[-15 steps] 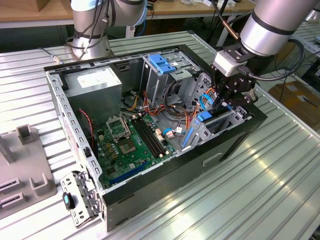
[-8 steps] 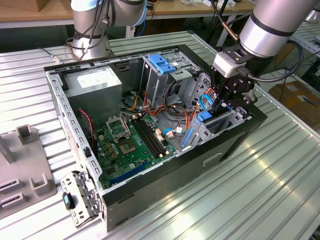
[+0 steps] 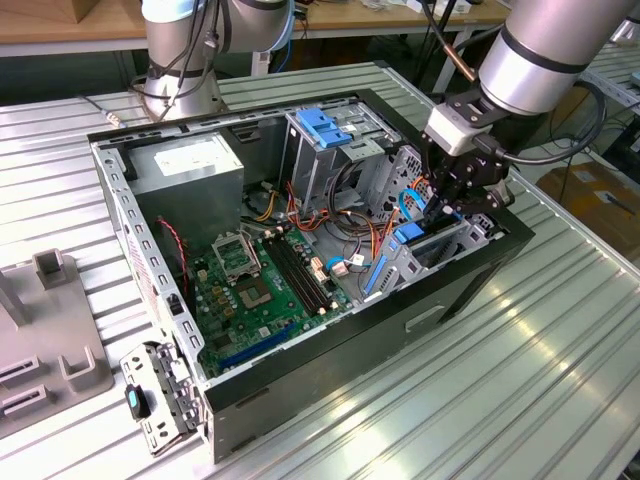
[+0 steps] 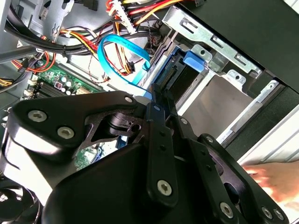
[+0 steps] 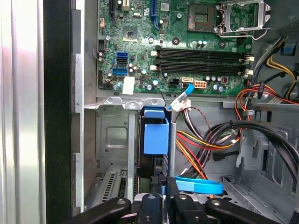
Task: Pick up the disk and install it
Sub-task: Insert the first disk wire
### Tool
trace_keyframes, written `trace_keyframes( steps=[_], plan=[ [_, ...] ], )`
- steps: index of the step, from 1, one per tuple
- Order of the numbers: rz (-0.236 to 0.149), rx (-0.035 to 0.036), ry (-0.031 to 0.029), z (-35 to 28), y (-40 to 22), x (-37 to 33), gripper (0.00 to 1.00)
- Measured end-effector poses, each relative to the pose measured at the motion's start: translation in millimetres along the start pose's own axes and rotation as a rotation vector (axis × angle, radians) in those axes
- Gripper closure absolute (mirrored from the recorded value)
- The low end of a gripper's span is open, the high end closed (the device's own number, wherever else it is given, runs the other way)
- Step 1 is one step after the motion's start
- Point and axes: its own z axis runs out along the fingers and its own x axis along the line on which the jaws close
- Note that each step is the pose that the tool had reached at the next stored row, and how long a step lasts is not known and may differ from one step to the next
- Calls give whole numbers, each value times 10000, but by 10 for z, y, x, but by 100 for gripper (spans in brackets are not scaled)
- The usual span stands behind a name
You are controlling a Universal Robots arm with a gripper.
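Open computer case (image 3: 330, 370) lies on ribbed metal table (image 3: 520, 400). My gripper (image 3: 432, 212) is down inside the case at the exterior view's right, over the grey drive bay (image 5: 112, 140). Claw clenched, fingertips (image 5: 161, 183) drawn close together right at the disk (image 5: 155, 135); can't tell if they actually pinch it. Disk stands on edge in the bay, blue carrier tab showing, beside the motherboard (image 3: 255, 290). Light blue flat cable (image 5: 198, 185) loops just beside my fingers.

claw (image 4: 157, 93) at disk (image 4: 194, 61) | disk in metal bay (image 4: 219, 99) | blue cable (image 4: 122, 49) beside
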Motion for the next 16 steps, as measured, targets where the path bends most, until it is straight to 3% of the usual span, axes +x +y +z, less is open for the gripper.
trace_keyframes(
  steps=[8, 10, 12, 16],
  plan=[
    [1, 0, -3, 2, 0, 0, 82],
    [1, 0, -3, 2, 1, 0, 76],
    [0, 0, -1, 2, 0, 0, 58],
    [0, 0, 7, -6, 0, 0, 58]
  ],
)
